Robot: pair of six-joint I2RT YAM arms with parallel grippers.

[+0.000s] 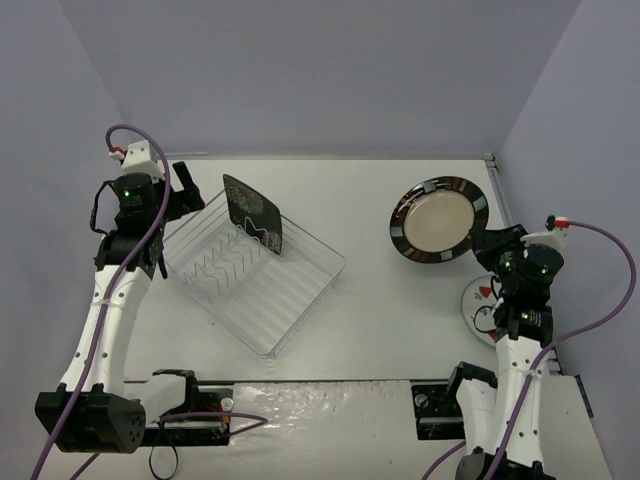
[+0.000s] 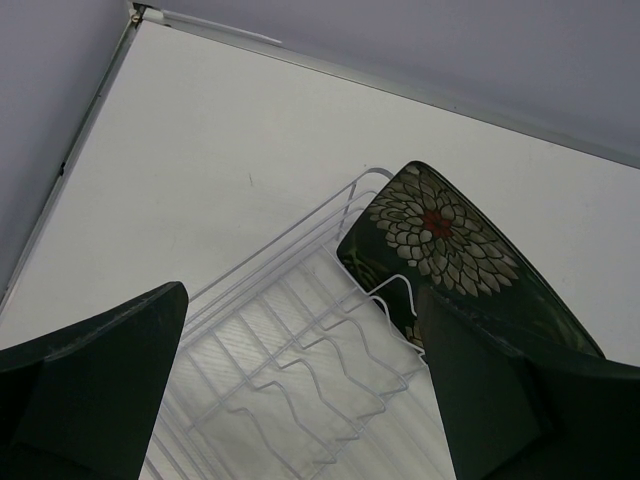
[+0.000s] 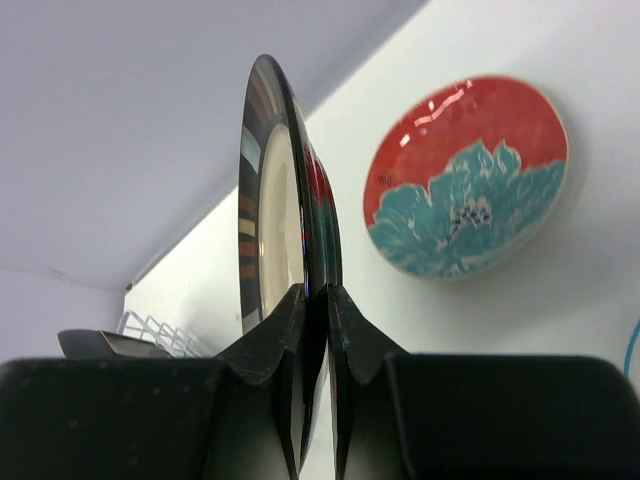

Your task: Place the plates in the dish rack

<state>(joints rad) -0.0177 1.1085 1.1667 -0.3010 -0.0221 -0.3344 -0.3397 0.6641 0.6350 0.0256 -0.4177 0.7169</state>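
A square black floral plate (image 1: 252, 215) (image 2: 440, 235) stands on edge at the far end of the wire dish rack (image 1: 300, 320) (image 2: 290, 233). My left gripper (image 1: 185, 190) (image 2: 300, 300) hangs open over the rack's far left corner, holding nothing. My right gripper (image 1: 487, 240) (image 3: 316, 292) is shut on the rim of the round beige plate with the black striped rim (image 1: 440, 220) (image 3: 268, 200), held face up above the table. A red-and-teal floral plate (image 3: 465, 175) lies flat on the table beyond it. A small white plate with red triangles (image 1: 478, 297) lies partly under my right arm.
Rows of bare tines fill the left part of the rack. Grey walls close the table on the left, back and right. The arm bases and mounting rails sit along the near edge.
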